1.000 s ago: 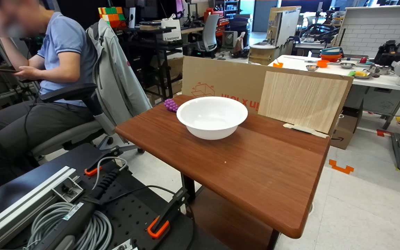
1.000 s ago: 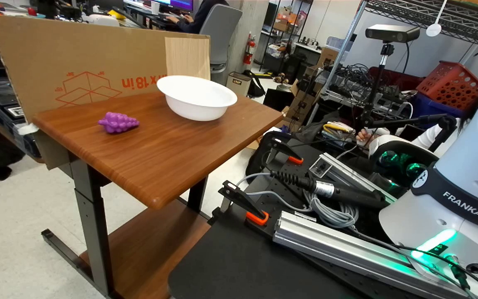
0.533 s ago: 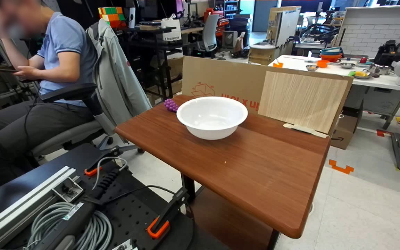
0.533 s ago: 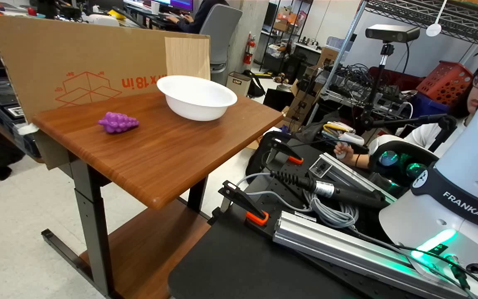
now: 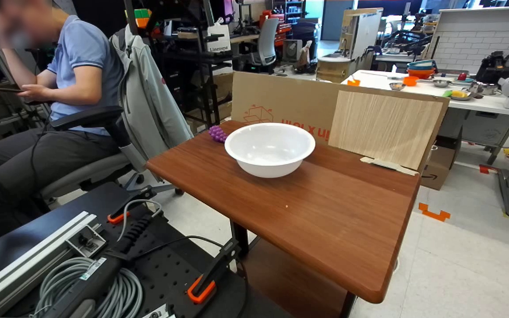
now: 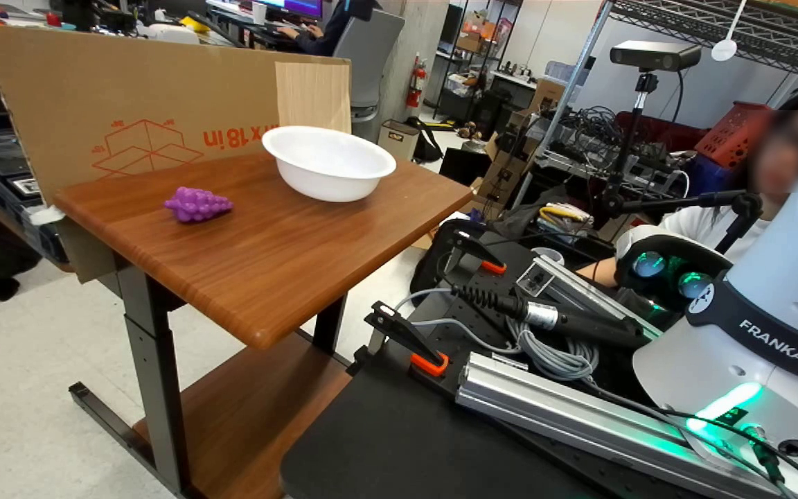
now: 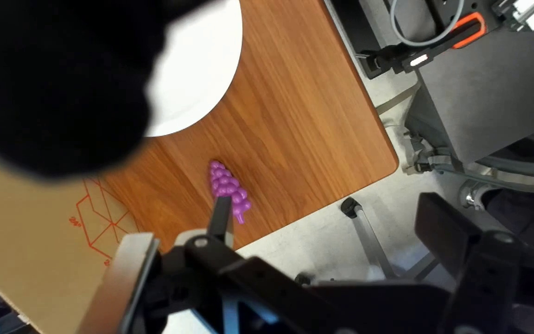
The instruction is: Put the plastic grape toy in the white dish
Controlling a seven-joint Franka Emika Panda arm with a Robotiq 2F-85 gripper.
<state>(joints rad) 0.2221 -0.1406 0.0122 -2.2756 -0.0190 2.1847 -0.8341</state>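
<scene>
The claw [image 7: 325, 211] was released: we saw its jaws spread wide, with nothing between them. The grapes [image 7: 227, 185] rested on the desk [image 7: 295, 116], below the claw and well apart from it. In the wrist view, they lay off-centre, at the left border of the gap, where the tip of one jaw partly covered their edge. Their long axis ran steeply from the narrow end, upper left, to the stem, lower right. We read this axis as mostly crosswise to the closing direction, which suited a grip across the narrow width. We judged that the coming move required three actions: a sideways shift to centre the grapes in the gap, a slight turn to square the jaws, and a descent. In an exterior view, the bowl [image 6: 330, 181] stood apart from the grapes; the placing step was not yet done.
</scene>
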